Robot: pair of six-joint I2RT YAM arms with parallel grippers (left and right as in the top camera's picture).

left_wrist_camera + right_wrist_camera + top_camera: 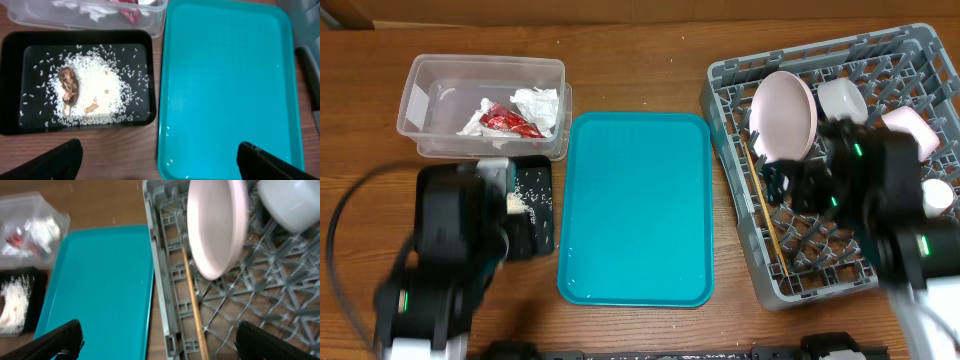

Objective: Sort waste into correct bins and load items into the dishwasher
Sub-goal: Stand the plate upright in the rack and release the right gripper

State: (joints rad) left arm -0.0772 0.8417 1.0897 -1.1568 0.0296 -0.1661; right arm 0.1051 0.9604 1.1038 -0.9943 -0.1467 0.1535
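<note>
Sorting looks close to done from overhead. The clear tub (485, 62) at ten o'clock holds the crumpled napkins (538, 103) and red wrapper (505, 121), dry rubbish kept apart from food. The black tray (538, 215) sits just below it at nine o'clock, beside the teal tray (635, 210) in the centre. At three o'clock the dish rack (738, 190) carries the large plate (785, 115) on edge among the pegs, which I judge is for draining. A cup (842, 100) sits beside it, and the chopsticks (765, 210) lie along the rack's left side.

From my left wrist, the rice grains (95, 85) and brown scrap (67, 82) are heaped in the black tray at ten o'clock. The left end effector (159, 147) is spread wide, holding nothing.

From my right wrist, the right end effector (157, 327) is likewise spread and empty above the rack's edge. The plate is at one o'clock and the chopsticks run toward six.
</note>
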